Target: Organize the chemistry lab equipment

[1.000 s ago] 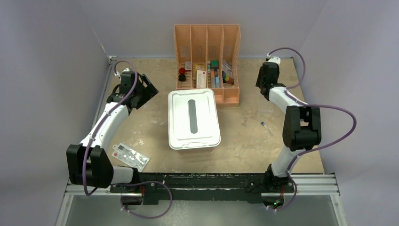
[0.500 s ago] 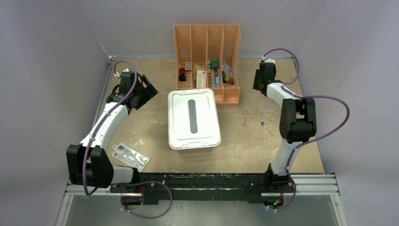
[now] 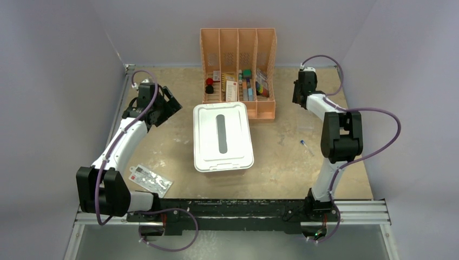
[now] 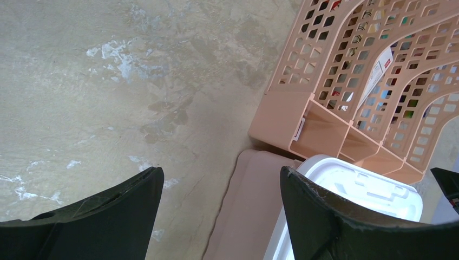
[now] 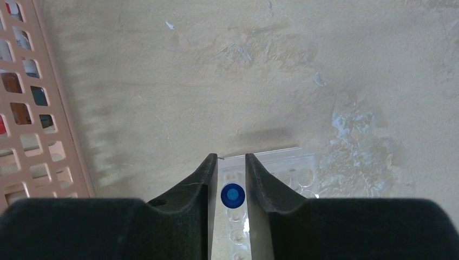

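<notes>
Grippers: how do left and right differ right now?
The left gripper jaws stand wide over bare table, holding nothing; right gripper jaws are narrow, flanking a blue cap. Left sits near the organizer and white box; right is over a clear rack. Both face the table.

No text can be read in any view. The flat red-and-white printed packet (image 3: pixel 150 180), at about 8 o'clock on the table, carries print too small to make out. A white card (image 4: pixel 376 82) with a small red mark, inside the peach plastic divided organizer (image 4: pixel 325 125), is also illegible.
</notes>
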### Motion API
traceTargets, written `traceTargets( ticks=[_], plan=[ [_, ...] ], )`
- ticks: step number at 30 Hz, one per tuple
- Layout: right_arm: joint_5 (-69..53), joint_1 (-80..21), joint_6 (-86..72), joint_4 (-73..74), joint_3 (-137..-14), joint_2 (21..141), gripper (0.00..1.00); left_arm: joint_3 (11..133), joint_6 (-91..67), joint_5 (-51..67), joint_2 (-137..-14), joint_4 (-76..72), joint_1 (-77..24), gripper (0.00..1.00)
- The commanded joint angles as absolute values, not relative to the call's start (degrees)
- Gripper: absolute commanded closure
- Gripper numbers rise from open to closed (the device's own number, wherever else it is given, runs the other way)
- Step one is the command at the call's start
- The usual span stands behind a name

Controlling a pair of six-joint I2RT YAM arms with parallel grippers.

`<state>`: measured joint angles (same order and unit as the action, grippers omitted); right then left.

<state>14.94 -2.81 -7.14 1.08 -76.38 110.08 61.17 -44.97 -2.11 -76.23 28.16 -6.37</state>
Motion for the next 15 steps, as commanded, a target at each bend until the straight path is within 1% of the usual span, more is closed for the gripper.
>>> traceTargets(
  ticks=[1, 11, 15],
  plan=[
    [16.0, -2.4, -5.8, 1.9, -77.8, 107.3, 0.73, 63.2, -43.6, -1.6, -74.4, 27.3, -5.5, 0.22],
    [15.2, -2.4, -4.5, 0.3, -75.5, 104.7, 0.74, 62.8, -43.8, -1.2, -74.4, 27.0, -5.4, 0.22],
    [14.4, -2.4, -4.0, 0.4, -76.7, 105.6, 0.71, 62.9, -43.7, -1.1, -74.4, 27.0, -5.4, 0.22]
  ],
)
